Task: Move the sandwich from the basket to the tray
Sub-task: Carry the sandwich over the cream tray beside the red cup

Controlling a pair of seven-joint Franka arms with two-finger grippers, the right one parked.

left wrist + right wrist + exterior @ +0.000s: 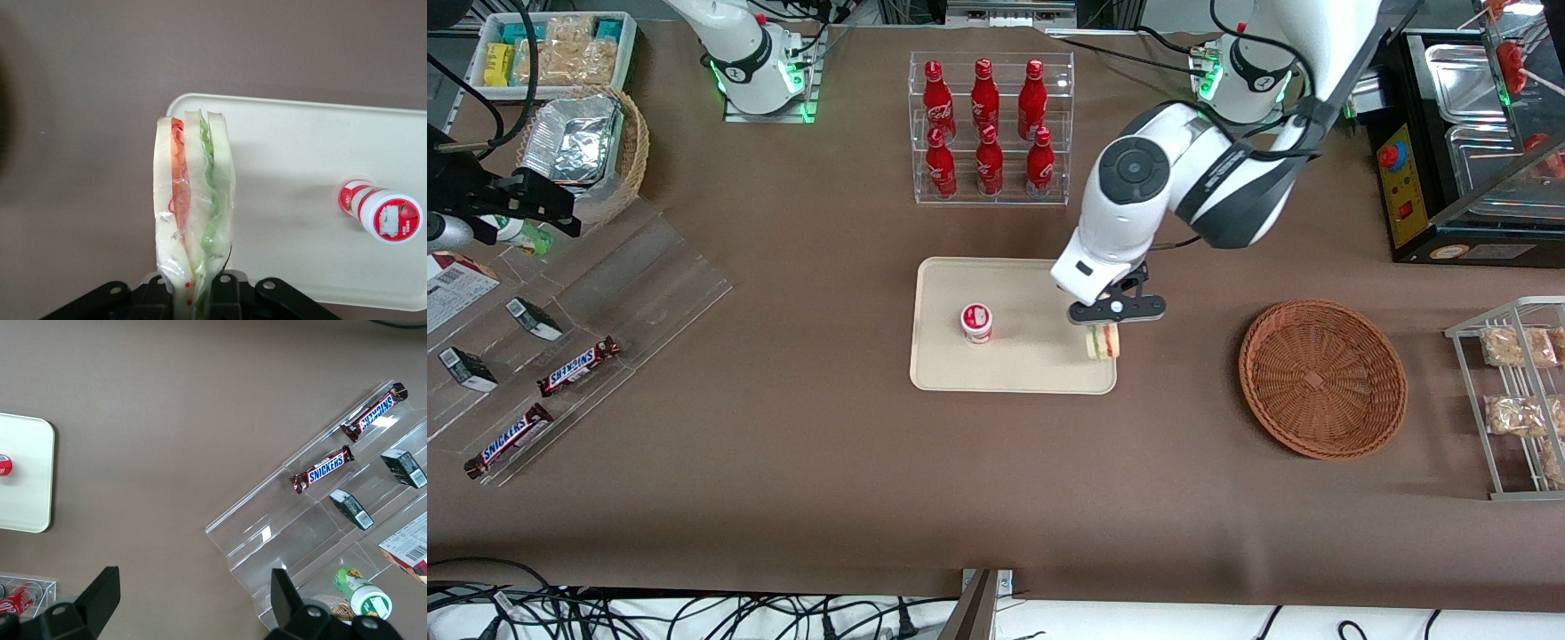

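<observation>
- toward the parked arm's end of the table, two snickers bars (578,366) lie on a clear acrylic stand (618,293), small dark boxes near them.
- farther from the front camera at that same end, a tan wicker basket (630,147) holds foil packs, and a white bin of snacks (551,49) sits just past it.
- mid-table now: a clear rack (991,129) stands with six red bottles in two rows.
- nearer the camera than the rack lies the cream tray (951,373), and a small red-and-white cup (976,323) stands upright on it.
- here's the action: the gripper (1104,331) hangs over the tray's edge nearest the working arm, clenched on the sandwich (1103,342).
- the wrist camera shows the sandwich (193,207) pinched at its narrow end, white bread with red and green layers in clear wrap, sticking out over the tray's rounded corner (183,107).
- the sandwich doesn't touch the tray yet.
- toward the working arm's end, the reddish-brown basket (1322,378) sits well apart from the tray, nothing in it.
- last, a wire rack (1507,400) with bagged tan snacks, and a black machine (1449,151) with metal trays.
</observation>
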